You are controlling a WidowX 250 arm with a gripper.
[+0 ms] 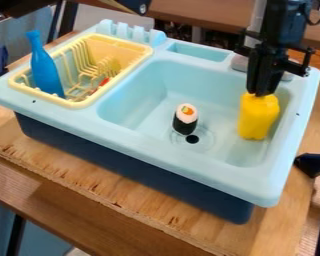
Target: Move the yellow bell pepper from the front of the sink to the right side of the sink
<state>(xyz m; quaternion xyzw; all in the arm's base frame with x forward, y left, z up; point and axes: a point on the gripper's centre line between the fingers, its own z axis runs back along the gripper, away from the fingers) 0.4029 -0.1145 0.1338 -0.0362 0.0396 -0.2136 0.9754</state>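
Observation:
At the right side of the blue sink (112,131), my gripper (260,94) hangs straight down, its tip at the top of a yellow ribbed toy (258,117). The two touch. The yellow toy is upright inside the basin, close to its right wall. Left of it, a sushi roll (185,120) with a black wrap, white top and orange-green centre stands beside the dark drain hole (192,139).
A yellow dish rack (77,104) sits on the sink's left side, with a blue bottle (46,70) standing in it and a small red item (104,82) lying inside. Behind the basin is a shallow tray recess (200,51). The sink rests on a wooden table (122,192).

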